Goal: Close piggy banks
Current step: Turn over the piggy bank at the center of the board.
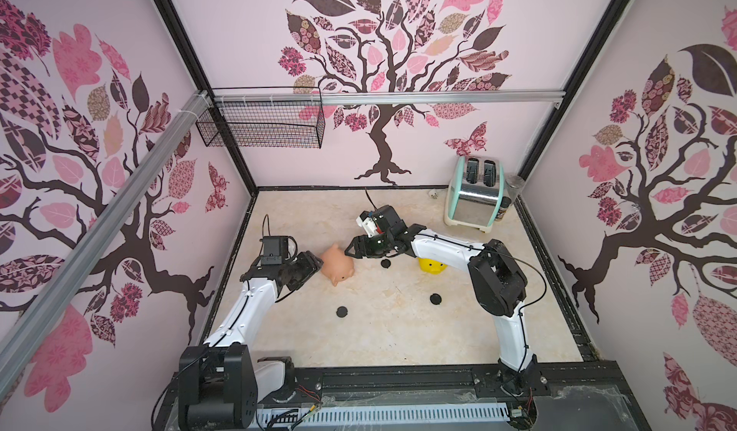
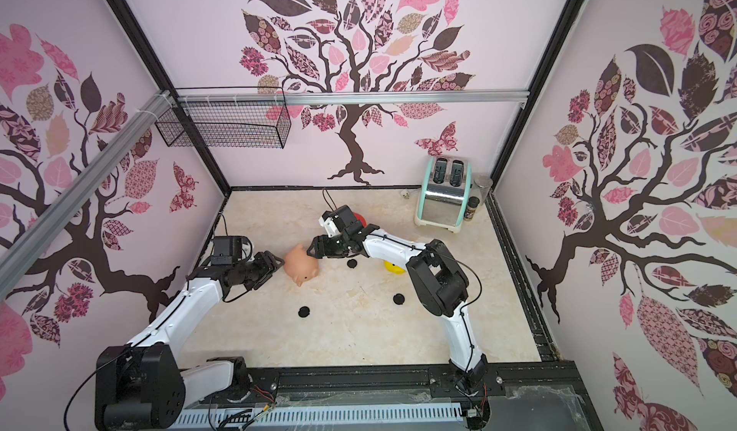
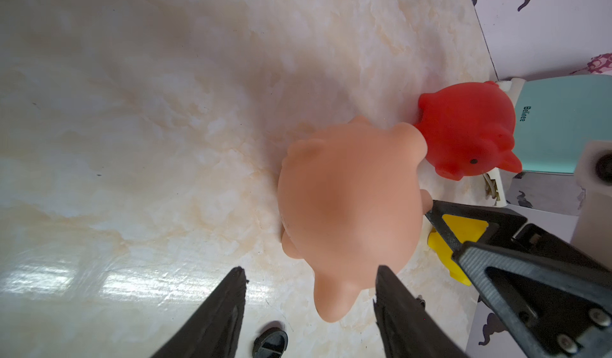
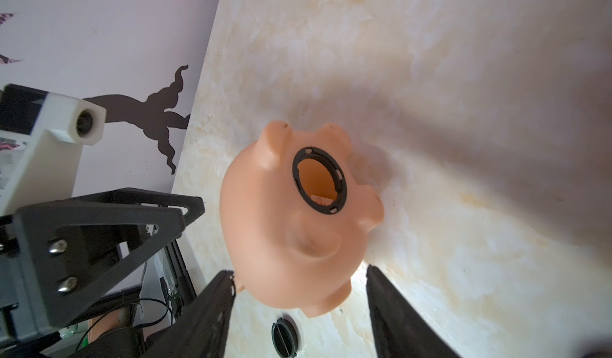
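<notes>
The peach-pink piggy bank (image 1: 337, 265) (image 2: 302, 266) lies on its side in mid-table between both grippers. Its round belly hole (image 4: 319, 180), ringed in black, stands uncovered and faces my right wrist. My left gripper (image 1: 317, 263) (image 3: 311, 273) is open, its tips at the pig's back end with a gap on one side. My right gripper (image 1: 349, 249) (image 4: 299, 272) is open too, its fingers by the pig's right side without closing on it. The yellow piggy bank (image 1: 432, 266) sits half under the right arm. The red piggy bank (image 2: 361, 219) (image 3: 463, 131) stands behind the right wrist.
Three black plug discs lie on the marble top: one (image 1: 385, 264) just under the right gripper, one (image 1: 341, 311) toward the front left, one (image 1: 435, 299) toward the front right. A mint-and-chrome toaster (image 1: 474, 197) and a jar (image 1: 512, 193) fill the back right corner. A wire basket (image 1: 263, 124) hangs on the back wall.
</notes>
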Controlling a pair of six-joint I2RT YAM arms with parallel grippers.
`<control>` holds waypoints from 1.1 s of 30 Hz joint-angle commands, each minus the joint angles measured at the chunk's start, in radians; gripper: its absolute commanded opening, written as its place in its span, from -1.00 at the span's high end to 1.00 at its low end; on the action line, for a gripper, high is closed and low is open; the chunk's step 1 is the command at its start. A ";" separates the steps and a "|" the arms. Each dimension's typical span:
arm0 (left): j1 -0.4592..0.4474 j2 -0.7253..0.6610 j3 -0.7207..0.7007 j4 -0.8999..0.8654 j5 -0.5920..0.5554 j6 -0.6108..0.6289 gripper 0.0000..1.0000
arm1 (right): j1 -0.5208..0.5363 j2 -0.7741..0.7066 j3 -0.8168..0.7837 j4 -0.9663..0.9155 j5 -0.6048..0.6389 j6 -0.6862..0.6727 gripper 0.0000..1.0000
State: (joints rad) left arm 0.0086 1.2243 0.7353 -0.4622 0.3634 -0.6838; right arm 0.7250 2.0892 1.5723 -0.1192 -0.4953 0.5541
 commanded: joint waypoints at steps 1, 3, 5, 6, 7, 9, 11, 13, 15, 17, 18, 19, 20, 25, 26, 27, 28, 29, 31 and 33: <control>-0.001 0.017 -0.027 0.086 0.006 -0.042 -0.23 | -0.001 -0.021 -0.046 0.152 0.039 0.081 -0.33; -0.001 0.016 -0.045 0.124 0.010 -0.064 -0.21 | -0.001 -0.045 -0.110 0.260 0.073 0.136 -0.33; -0.001 0.003 -0.065 0.152 0.005 -0.081 -0.20 | -0.001 -0.062 -0.169 0.377 0.106 0.194 -0.34; -0.001 -0.002 -0.072 0.160 0.001 -0.088 -0.20 | -0.001 -0.064 -0.188 0.417 0.120 0.213 -0.34; 0.000 -0.005 -0.078 0.168 -0.001 -0.092 -0.19 | -0.001 -0.063 -0.203 0.462 0.127 0.239 -0.35; -0.001 -0.002 -0.080 0.173 0.004 -0.091 -0.18 | 0.000 -0.058 -0.232 0.547 0.138 0.274 -0.35; 0.000 0.002 -0.080 0.171 0.010 -0.085 -0.18 | 0.001 -0.056 -0.252 0.617 0.154 0.298 -0.36; 0.001 0.003 -0.085 0.170 0.007 -0.082 -0.18 | 0.001 -0.049 -0.265 0.681 0.160 0.319 -0.40; 0.003 0.004 -0.089 0.173 0.008 -0.082 -0.18 | 0.001 -0.035 -0.270 0.739 0.152 0.334 -0.43; 0.002 0.008 -0.091 0.177 0.012 -0.081 -0.18 | 0.003 -0.014 -0.260 0.768 0.133 0.352 -0.45; 0.002 0.011 -0.091 0.177 0.015 -0.079 -0.18 | 0.004 -0.002 -0.258 0.787 0.125 0.368 -0.46; 0.002 0.013 -0.091 0.178 0.018 -0.077 -0.18 | 0.004 0.008 -0.259 0.815 0.120 0.385 -0.48; 0.003 0.016 -0.091 0.178 0.020 -0.076 -0.18 | 0.004 0.016 -0.260 0.834 0.121 0.398 -0.48; 0.003 0.021 -0.094 0.176 0.029 -0.065 -0.17 | 0.008 0.062 -0.236 0.883 0.096 0.420 -0.49; 0.002 0.024 -0.094 0.176 0.031 -0.064 -0.17 | 0.011 0.068 -0.231 0.884 0.095 0.418 -0.50; 0.002 0.025 -0.096 0.176 0.033 -0.064 -0.17 | 0.014 0.075 -0.223 0.883 0.094 0.415 -0.50; 0.003 0.027 -0.095 0.174 0.034 -0.063 -0.17 | 0.016 0.082 -0.220 0.891 0.090 0.415 -0.50; 0.002 0.028 -0.095 0.174 0.037 -0.062 -0.17 | 0.017 0.087 -0.218 0.899 0.084 0.417 -0.50; 0.002 0.033 -0.093 0.172 0.037 -0.058 -0.17 | 0.022 0.099 -0.213 0.903 0.077 0.421 -0.50; 0.002 0.038 -0.093 0.166 0.036 -0.054 -0.17 | 0.026 0.109 -0.208 0.909 0.070 0.424 -0.50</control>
State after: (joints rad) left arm 0.0086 1.2491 0.6521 -0.3004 0.3908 -0.7582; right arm 0.7395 2.1960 1.3201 0.7425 -0.4004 0.9691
